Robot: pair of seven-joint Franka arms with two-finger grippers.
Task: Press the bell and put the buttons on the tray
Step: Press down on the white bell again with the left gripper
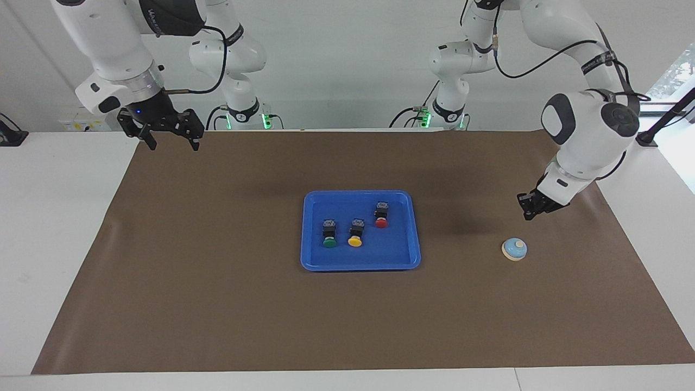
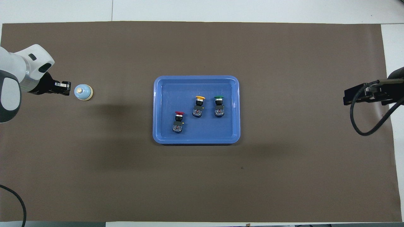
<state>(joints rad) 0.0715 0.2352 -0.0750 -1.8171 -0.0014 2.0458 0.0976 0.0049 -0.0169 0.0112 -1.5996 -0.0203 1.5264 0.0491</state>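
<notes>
Bell point(image 1: 514, 249), unmarked, near left pincer point(image 1: 528, 213)

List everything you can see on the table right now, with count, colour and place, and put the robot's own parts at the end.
tray: one, bright blue, middle of the mat.
red button: one, black body, in the tray, nearest the robots of the three.
yellow button: one, black body, in the tray between the other two.
green button: one, black body, in the tray, toward the right arm's end.
bell: one, light blue with cream knob, on the mat toward the left arm's end.
mat: one, brown, covering most of the white table.
left gripper: shut, in the air just short of the bell, not touching it.
right gripper: open, waiting over the mat's edge at the right arm's end.
</notes>
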